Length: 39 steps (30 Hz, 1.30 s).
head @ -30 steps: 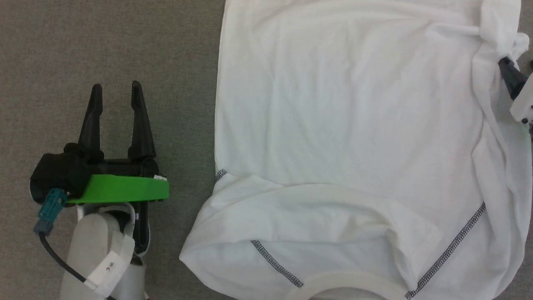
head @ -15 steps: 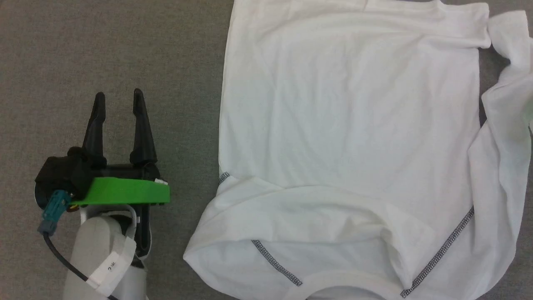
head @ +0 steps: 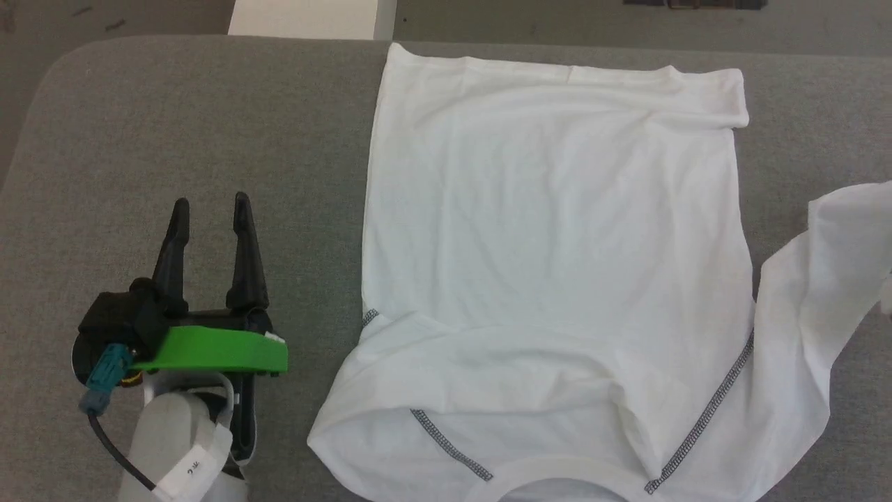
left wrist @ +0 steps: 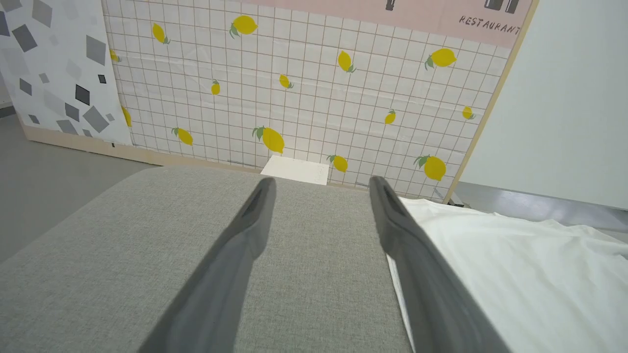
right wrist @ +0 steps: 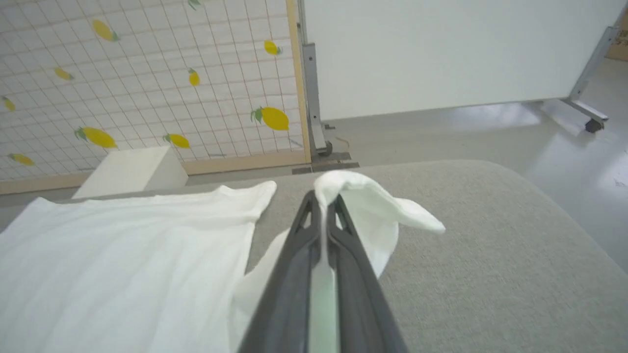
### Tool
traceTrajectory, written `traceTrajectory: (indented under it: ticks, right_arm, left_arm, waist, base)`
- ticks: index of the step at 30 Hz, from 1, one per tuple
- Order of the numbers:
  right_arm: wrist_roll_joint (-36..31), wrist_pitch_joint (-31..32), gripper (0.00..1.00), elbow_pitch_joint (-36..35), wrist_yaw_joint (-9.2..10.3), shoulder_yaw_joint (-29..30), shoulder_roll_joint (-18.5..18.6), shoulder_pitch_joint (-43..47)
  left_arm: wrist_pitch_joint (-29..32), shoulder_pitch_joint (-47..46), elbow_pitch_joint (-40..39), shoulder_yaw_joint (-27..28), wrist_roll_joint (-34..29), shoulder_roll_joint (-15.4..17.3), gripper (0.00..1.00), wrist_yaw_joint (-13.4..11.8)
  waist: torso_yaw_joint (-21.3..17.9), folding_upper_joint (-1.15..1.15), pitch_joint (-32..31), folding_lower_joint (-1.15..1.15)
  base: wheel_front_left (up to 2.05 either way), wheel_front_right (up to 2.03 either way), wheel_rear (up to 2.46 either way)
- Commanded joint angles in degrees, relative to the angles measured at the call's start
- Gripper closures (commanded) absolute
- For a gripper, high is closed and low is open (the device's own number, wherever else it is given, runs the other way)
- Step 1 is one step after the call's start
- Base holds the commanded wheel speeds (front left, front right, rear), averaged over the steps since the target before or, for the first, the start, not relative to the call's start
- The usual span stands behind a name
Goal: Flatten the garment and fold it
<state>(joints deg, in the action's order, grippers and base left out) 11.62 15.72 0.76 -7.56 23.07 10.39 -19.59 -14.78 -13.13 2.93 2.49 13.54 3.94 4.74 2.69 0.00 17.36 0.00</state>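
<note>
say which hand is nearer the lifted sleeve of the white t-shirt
Right. The right hand is shut on the lifted sleeve, fabric pinched in its grip. The left hand is open over the grey upholstery, off the T-shirt's left side.

legible text, one item: the word "restaurant" (left wrist: 489, 24), in dark slanted capitals, stands on the pink band (left wrist: 427, 14) along the top of the lemon panel (left wrist: 294, 98), left wrist view. the word ends close to the panel's wooden edge. on the same band, above the word, are two dark pictograms (left wrist: 498, 5), cut by the frame; a further dark mark (left wrist: 389, 5) lies to their left. their shapes cannot be identified. not legible: the white tag (head: 189, 466) round the left forearm (head: 160, 432), head view, bears small dark characters, too small to read.
</note>
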Motion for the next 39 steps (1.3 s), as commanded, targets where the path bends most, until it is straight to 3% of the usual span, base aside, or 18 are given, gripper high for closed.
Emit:
traceTrajectory:
  ticks: [1, 6, 11, 18, 27, 28, 29, 30, 34, 39]
  right_arm:
    - [0.14, -0.05, 1.00, -3.83, 0.08, -2.33, -1.56, 2.61]
    - [-2.42, 2.32, 1.00, -17.38, 0.08, -14.53, -4.34, 11.42]
    - [-5.23, 4.09, 1.00, -20.82, 0.08, -28.80, -5.77, 16.49]
    - [-5.80, 5.87, 1.00, -7.72, 0.08, -44.43, -6.39, 15.66]
    - [-1.85, 8.06, 1.00, 6.74, 0.08, -53.29, -6.79, 12.67]
    - [-1.62, 8.39, 0.85, 7.36, 0.08, -53.35, -6.83, 12.53]
    - [-1.37, 8.56, 0.56, 7.79, 0.08, -53.25, -6.86, 12.41]
    - [-1.10, 8.65, 0.00, 7.88, 0.08, -53.08, -6.88, 12.39]
    - [0.14, 6.08, 0.00, 4.28, 0.08, -48.63, -7.00, 13.18]
    - [-0.86, -1.68, 0.00, -5.46, 0.08, -38.96, -7.20, 15.57]
  left_arm:
    - [-0.22, 1.16, 0.14, 0.01, 0.53, -0.02, 0.00, 0.15]
    - [-0.22, 2.82, 0.61, -0.01, 0.87, -0.02, 0.00, 0.15]
    - [-0.22, 4.17, 0.69, 0.22, 1.30, 0.02, 0.00, 0.03]
    - [-0.22, 4.82, 0.71, -0.17, 1.80, 0.00, 0.00, 0.01]
    - [-0.22, 4.40, 1.10, -0.04, 2.50, 0.10, 0.00, 0.32]
    - [-0.22, 4.43, 1.08, -0.03, 2.50, 0.09, 0.00, 0.32]
    - [-0.22, 4.52, 0.97, -0.04, 2.47, 0.05, 0.00, 0.26]
    - [-0.22, 4.61, 0.89, -0.06, 2.46, 0.02, 0.00, 0.21]
    - [-0.22, 4.85, 0.86, -0.55, 2.30, -0.06, 0.00, 0.16]
    - [0.80, 4.34, 0.32, -1.79, 1.76, 1.07, 0.00, 0.56]
  waist:
    - [-0.53, 0.00, -2.19, 0.00]
    - [-0.73, 0.00, -4.81, 0.00]
    - [-1.13, 0.00, -6.31, 0.00]
    - [-0.93, 0.00, -6.80, 0.00]
    - [0.46, 0.00, -5.86, 0.00]
    - [0.50, 0.00, -5.79, 0.00]
    - [0.52, 0.00, -5.73, 0.00]
    - [0.50, 0.00, -5.71, 0.00]
    - [0.15, 0.00, -5.91, 0.00]
    - [-1.85, 0.00, -5.78, 0.00]
  base:
    - [0.00, 0.00, 0.00]
    - [0.00, 0.00, 0.00]
    - [0.00, 0.00, 0.00]
    - [0.00, 0.00, 0.00]
    - [0.00, 0.00, 0.00]
    - [0.00, 0.00, 0.00]
    - [0.00, 0.00, 0.00]
    - [0.00, 0.00, 0.00]
    - [0.00, 0.00, 0.00]
    - [0.00, 0.00, 0.00]
